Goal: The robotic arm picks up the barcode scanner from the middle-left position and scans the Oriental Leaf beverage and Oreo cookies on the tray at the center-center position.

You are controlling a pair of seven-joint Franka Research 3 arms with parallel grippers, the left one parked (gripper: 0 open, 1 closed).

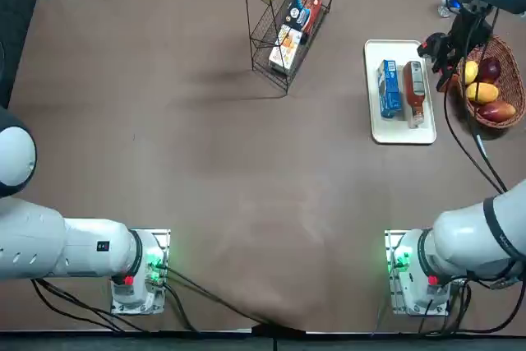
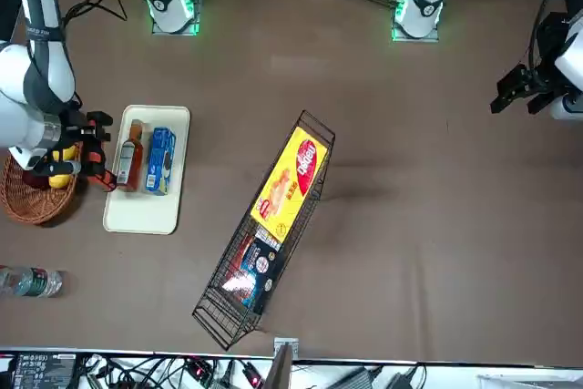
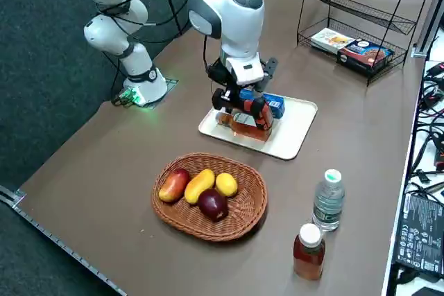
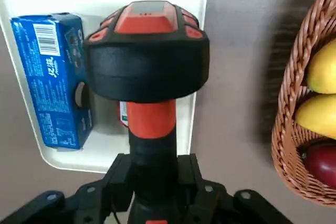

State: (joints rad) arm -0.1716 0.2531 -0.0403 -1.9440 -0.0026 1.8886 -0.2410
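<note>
Right wrist view: claw point(image 4: 152, 182) clamps black, red-orange-banded barcode scanner point(image 4: 147, 61).

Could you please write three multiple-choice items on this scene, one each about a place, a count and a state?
1. Where does the blue cookie packet lie?
A. in the wire rack
B. on the white tray
C. in the fruit basket

2. How many bottles stand upright on the table beside the fruit basket?
A. two
B. none
C. four

3. What is the right claw doing?
A. hanging open with nothing in it
B. gripping the tea bottle
C. shut on the scanner

Answers: 1 B, the packet lies beside the tea bottle on the tray. 2 A, a clear bottle and a brown bottle stand there. 3 C, its fingers clamp the scanner's handle.
</note>
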